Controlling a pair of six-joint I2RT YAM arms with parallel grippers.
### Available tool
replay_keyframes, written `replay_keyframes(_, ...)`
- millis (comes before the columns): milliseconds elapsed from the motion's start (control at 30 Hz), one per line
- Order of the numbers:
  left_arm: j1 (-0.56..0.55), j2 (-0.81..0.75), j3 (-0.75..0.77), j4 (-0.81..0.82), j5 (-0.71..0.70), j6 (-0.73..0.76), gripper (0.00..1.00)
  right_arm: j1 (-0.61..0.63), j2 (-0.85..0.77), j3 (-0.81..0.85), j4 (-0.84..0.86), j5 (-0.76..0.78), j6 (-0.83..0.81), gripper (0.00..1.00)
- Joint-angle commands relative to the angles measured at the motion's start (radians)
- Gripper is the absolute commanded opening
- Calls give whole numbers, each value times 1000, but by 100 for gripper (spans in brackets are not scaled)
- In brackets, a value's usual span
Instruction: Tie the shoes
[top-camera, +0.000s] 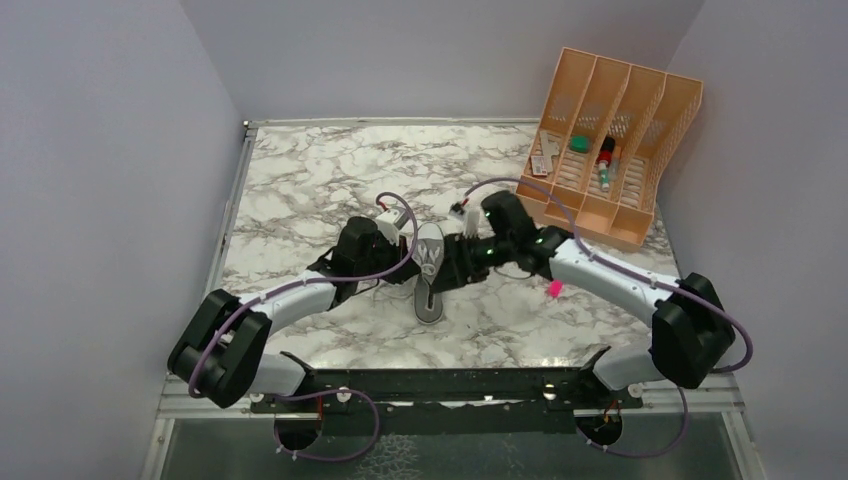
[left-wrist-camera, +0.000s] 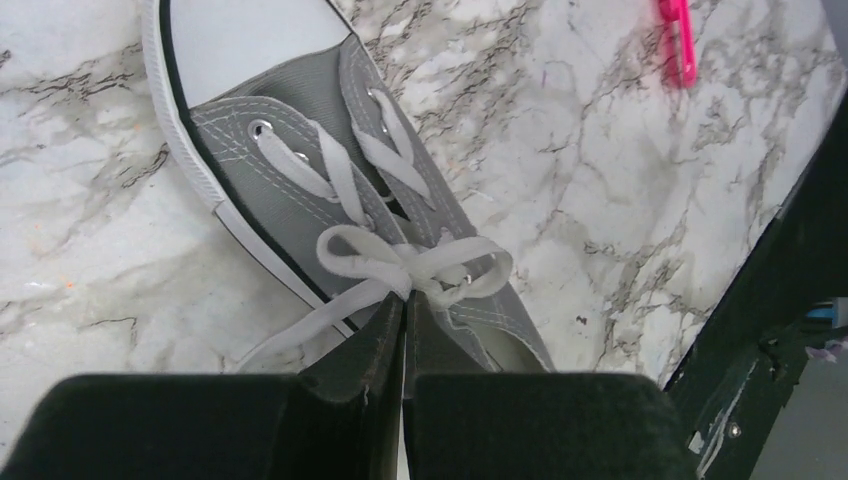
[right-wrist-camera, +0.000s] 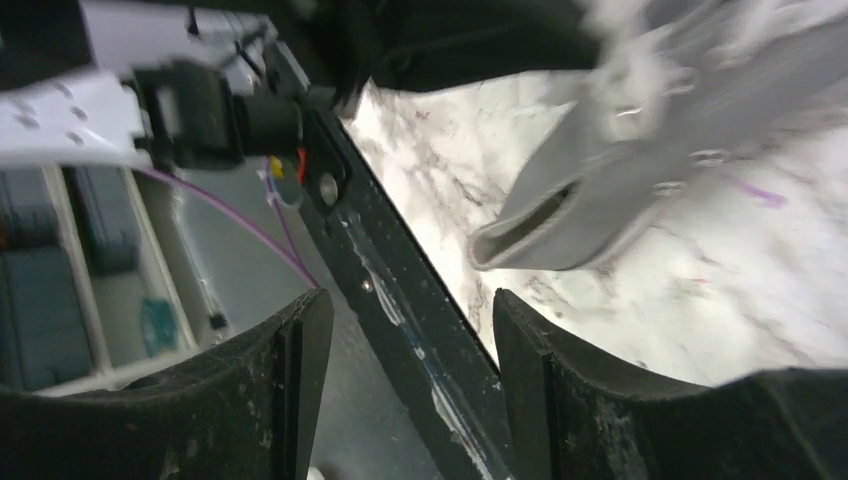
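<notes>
Where the two arms meet in the middle of the overhead view, the grey canvas sneaker lies on the marbled tabletop, its length running up and down the frame with a wrist on either side. From the left wrist camera it fills the upper left and centre. A white rubber toe cap sits at the top edge, and a white sole rim with a thin dark stripe runs down its lower-left side. The grey panels have pale stitching and metal eyelets. The white laces cross twice over the tongue and gather into a loose bow with a loop on each side, and one free end trails toward the lower left of that frame. The left gripper has its jaws pressed together, the tips right at the bow's knot (whether a strand is pinched there cannot be told). The right gripper stands with its jaws apart, its dark fingers at the bottom of its own view with nothing between them. The sneaker appears there blurred in the upper right, beyond a black rail. A small pink object lies right of the shoe, and a peach desk organiser stands at the upper right.
</notes>
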Motion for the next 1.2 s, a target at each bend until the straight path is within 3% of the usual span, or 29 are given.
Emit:
replay_keyframes(0, 18, 40, 58, -77, 49, 42, 4, 253, -20, -57, 235, 289, 40, 63)
replay_keyframes(167, 48, 43, 63, -80, 64, 19, 4, 523, -11, -107, 432, 732, 1, 61)
replay_keyframes(267, 61, 79, 106, -138, 72, 43, 4, 581, 79, -85, 521, 851, -47, 60)
replay_keyframes(433, 67, 139, 185, -242, 72, 74, 4, 619, 245, 0, 538, 955, -50, 59)
replay_keyframes(867, 91, 252, 306, -381, 141, 164, 4, 641, 464, 60, 613, 1157, 27, 59)
replay_keyframes(1167, 106, 310, 350, -412, 168, 176, 4, 648, 629, 204, 563, 1193, 13, 53)
